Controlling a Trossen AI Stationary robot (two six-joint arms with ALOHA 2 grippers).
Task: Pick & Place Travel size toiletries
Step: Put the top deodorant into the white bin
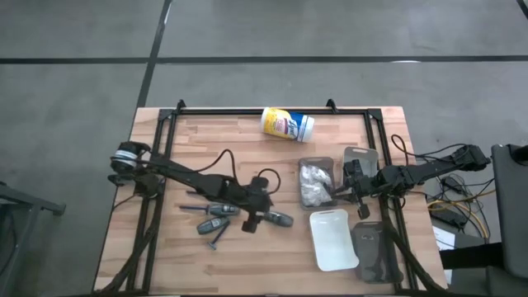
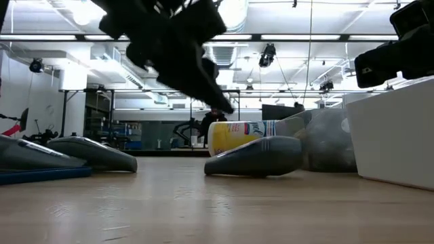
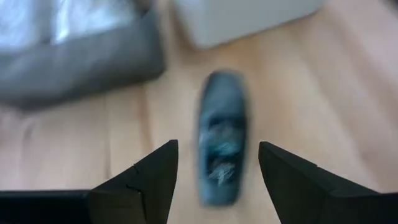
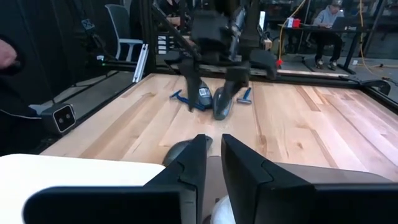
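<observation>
A dark grey tube (image 1: 280, 219) with a pale label lies flat on the wood table. My left gripper (image 1: 266, 213) hangs open just above it, tilted down. In the left wrist view the tube (image 3: 221, 140) shows between and beyond the two fingers, untouched. Two more tubes (image 1: 219, 210) (image 1: 209, 225) and slim sticks (image 1: 193, 208) lie to the left. White crinkly packets (image 1: 312, 183) fill a clear tray (image 1: 316, 161). My right gripper (image 1: 348, 183) is level at that tray's right side, its fingers (image 4: 199, 155) close together with nothing between them.
A yellow-and-white canister (image 1: 287, 124) lies on its side near the far edge. A white tray (image 1: 334, 239) sits at the near right, with a grey tray (image 1: 375, 247) beside it and another clear one (image 1: 360, 158) behind the right gripper. Bare wood shows at the far left.
</observation>
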